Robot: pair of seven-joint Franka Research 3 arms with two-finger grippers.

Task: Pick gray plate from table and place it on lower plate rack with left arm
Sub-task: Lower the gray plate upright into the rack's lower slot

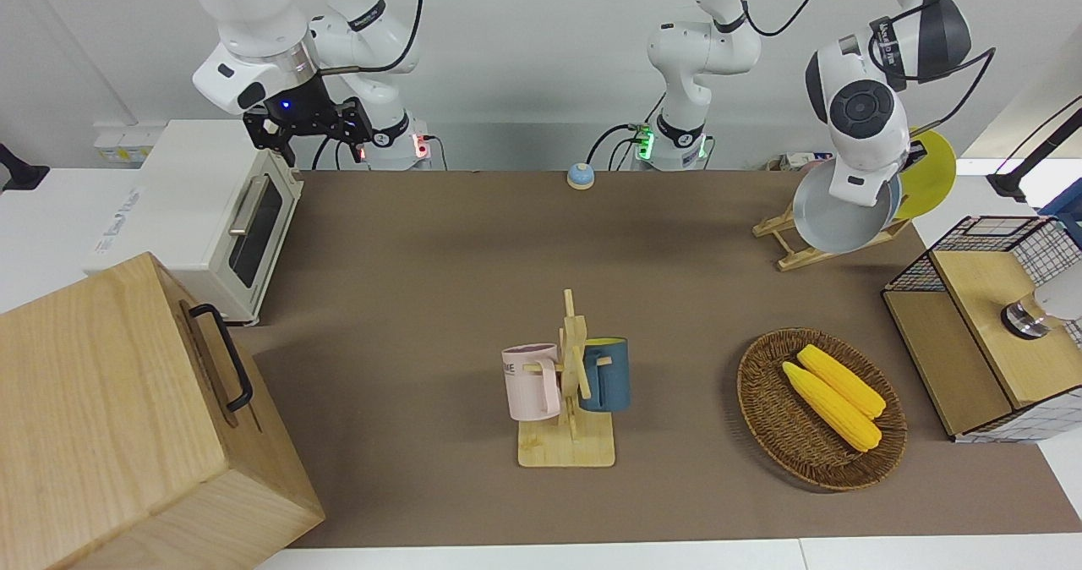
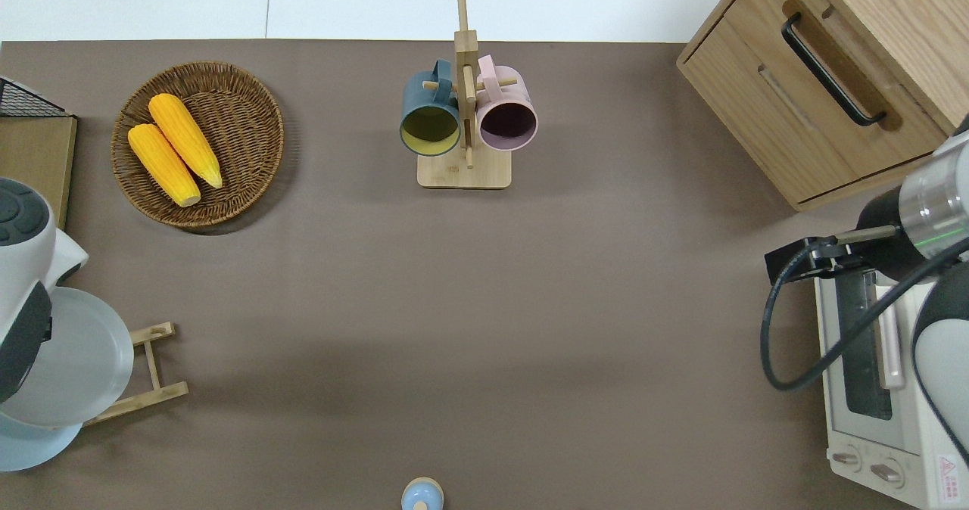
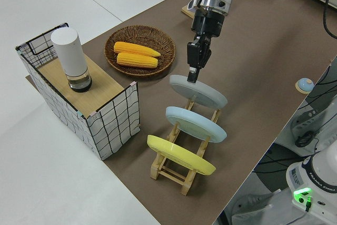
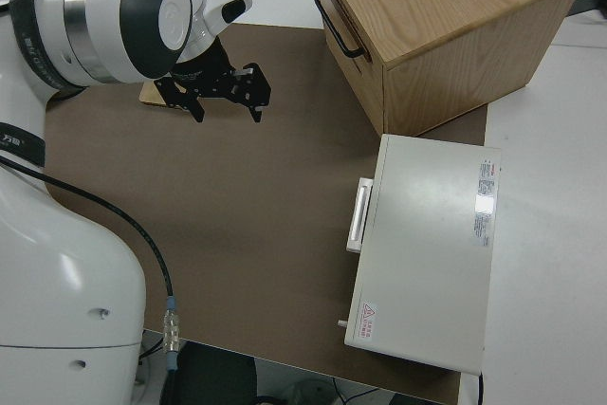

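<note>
Front view: I see the left arm bent down over the plate rack at its own end of the table. The gray plate stands tilted on the rack, its face toward the camera. The blue plate shows as a sliver just nearer the robots, and the yellow plate nearer still. The gripper itself is hidden by the wrist here. The right arm is parked, its right gripper with fingers spread.

Overhead view: the gray plate covers most of the rack; only 2 rail ends stick out toward the table's middle. The left arm's wrist overlaps the plate's edge. The basket with 2 corn cobs lies farther from the robots.

Left side view: 3 plates sit in a row on the rack: gray, blue, yellow. The left gripper points down at a slant, its fingers pinching the gray plate's rim at the edge toward the basket.

Right side view: the right gripper hangs over bare table beside the oven, fingers apart.
</note>
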